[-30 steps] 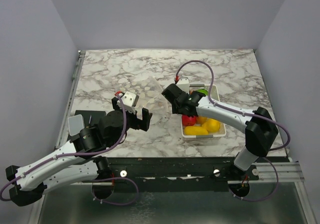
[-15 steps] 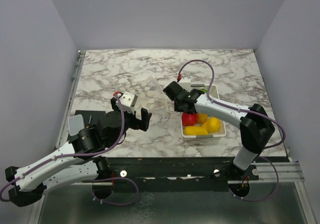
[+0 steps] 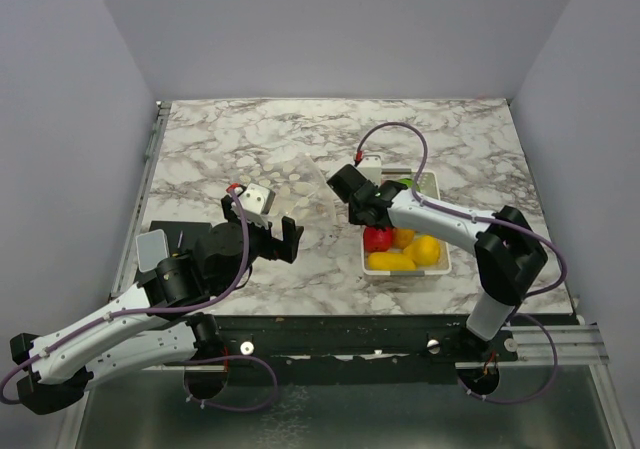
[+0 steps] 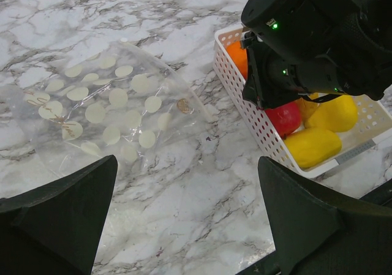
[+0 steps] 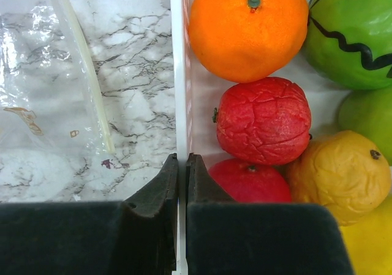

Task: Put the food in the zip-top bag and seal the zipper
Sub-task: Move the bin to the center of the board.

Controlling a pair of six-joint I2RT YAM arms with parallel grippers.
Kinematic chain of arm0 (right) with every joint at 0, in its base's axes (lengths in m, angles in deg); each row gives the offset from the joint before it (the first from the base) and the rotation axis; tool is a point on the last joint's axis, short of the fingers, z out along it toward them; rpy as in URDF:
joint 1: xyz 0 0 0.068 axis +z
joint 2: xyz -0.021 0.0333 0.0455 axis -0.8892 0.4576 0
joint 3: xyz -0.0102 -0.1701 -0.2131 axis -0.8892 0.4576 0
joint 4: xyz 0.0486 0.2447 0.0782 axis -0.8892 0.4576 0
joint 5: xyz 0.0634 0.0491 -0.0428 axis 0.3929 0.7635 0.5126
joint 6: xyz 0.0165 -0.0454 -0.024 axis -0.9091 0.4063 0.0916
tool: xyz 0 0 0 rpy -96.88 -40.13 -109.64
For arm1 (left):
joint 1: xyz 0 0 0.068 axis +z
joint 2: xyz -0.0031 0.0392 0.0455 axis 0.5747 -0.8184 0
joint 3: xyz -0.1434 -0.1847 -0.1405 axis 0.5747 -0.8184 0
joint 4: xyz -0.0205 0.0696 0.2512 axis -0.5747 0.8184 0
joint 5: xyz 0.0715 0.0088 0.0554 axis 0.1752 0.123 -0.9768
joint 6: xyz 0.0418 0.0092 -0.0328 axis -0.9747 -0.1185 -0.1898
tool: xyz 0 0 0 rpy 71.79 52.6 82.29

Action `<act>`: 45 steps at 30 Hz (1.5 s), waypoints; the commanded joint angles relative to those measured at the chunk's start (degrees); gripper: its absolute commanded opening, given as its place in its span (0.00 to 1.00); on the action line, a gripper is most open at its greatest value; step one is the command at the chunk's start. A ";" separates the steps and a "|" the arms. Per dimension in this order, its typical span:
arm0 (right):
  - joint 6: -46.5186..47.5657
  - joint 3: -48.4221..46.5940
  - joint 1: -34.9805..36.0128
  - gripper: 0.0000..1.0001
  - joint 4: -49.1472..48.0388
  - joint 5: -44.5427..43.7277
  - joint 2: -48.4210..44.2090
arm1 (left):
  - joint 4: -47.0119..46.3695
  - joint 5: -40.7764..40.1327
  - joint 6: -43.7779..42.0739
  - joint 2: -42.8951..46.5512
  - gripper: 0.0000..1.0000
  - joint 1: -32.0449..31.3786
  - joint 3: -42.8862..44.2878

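Food [image 5: 263,120] glossy, piled in tray [image 5: 177,54], right pincer [image 5: 182,158] pinching its wall, left pincer [image 4: 187,161] spread

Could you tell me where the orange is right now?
In the right wrist view, the orange lies top centre inside the white tray, by its left wall, left of the striped green ball.

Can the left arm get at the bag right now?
Probably yes. The left pincer is open just short of the bag, which lies flat on the marble with nothing between; the right pincer is aside, shut on the tray wall.
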 commanded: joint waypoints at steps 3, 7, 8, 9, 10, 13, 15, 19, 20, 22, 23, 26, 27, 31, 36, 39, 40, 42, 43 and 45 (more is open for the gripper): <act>0.71 3.07 -1.28 0.01 -0.41 -0.25 -0.56 | 0.21 -1.73 0.06 -0.16 0.99 -0.01 -0.59; 2.99 4.63 -1.68 0.01 -1.50 -0.29 -1.79 | 0.29 -1.96 0.06 -0.35 0.99 -0.01 -0.58; 3.52 4.90 -1.74 0.01 -1.64 -0.25 -2.03 | 0.30 -2.02 0.06 -0.33 0.99 -0.03 -0.58; 4.07 5.25 -1.82 0.01 -1.79 -0.39 -2.21 | 0.30 -2.09 0.08 -0.44 0.99 -0.03 -0.59; 4.77 5.62 -1.86 0.01 -2.14 -0.21 -2.51 | 0.30 -2.13 0.01 -0.53 0.99 -0.01 -0.60; 7.20 6.75 -2.04 0.01 -3.11 0.64 -3.37 | 0.30 -2.22 -0.01 -0.77 0.99 -0.01 -0.57; 8.70 7.32 -2.05 0.01 -3.44 0.91 -3.90 | 0.39 -2.35 -0.03 -0.83 0.99 -0.01 -0.62; 11.64 8.64 -2.32 0.01 -4.18 1.43 -5.39 | 0.39 -2.48 -0.03 -0.93 0.99 -0.01 -0.55; 12.30 8.84 -2.42 0.01 -4.22 1.63 -5.66 | 0.39 -2.56 -0.01 -0.98 0.99 -0.01 -0.60; 13.37 9.22 -2.56 0.01 -4.14 1.79 -6.19 | 0.37 -2.57 -0.03 -0.95 0.99 -0.05 -0.57; 13.74 9.37 -2.69 0.01 -4.06 1.74 -6.45 | 0.45 -2.57 -0.03 -0.99 0.99 -0.07 -0.59; 14.05 10.01 -3.20 0.01 -3.81 1.41 -7.24 | 0.50 -2.65 0.02 -0.98 0.99 -0.01 -0.52; 14.00 10.19 -3.42 0.01 -3.79 1.38 -7.51 | 0.47 -2.66 0.02 -0.99 0.99 0.00 -0.55; 13.53 10.42 -3.94 0.01 -3.63 1.06 -7.64 | 0.48 -2.66 -0.03 -0.91 0.99 0.00 -0.51; 13.14 9.48 -3.99 0.04 -3.10 1.39 -7.17 | 0.57 -2.66 0.07 -0.91 0.99 -0.01 -0.54; 12.77 8.17 -4.06 0.17 -1.62 1.19 -7.51 | 0.57 -2.61 0.07 -0.88 0.99 -0.05 -0.55; 12.75 7.69 -4.01 0.22 -1.33 1.11 -7.77 | 0.57 -2.66 0.07 -0.87 0.99 -0.01 -0.47; 12.83 6.75 -4.04 0.30 -0.59 0.99 -8.23 | 0.57 -2.66 0.01 -0.89 0.99 0.00 -0.53; 12.85 6.19 -4.02 0.32 -0.19 0.95 -8.41 | 0.57 -2.62 -0.01 -0.86 0.99 -0.01 -0.53; 12.85 4.67 -4.05 0.35 0.74 0.88 -8.74 | 0.57 -2.66 -0.03 -0.89 0.99 -0.03 -0.49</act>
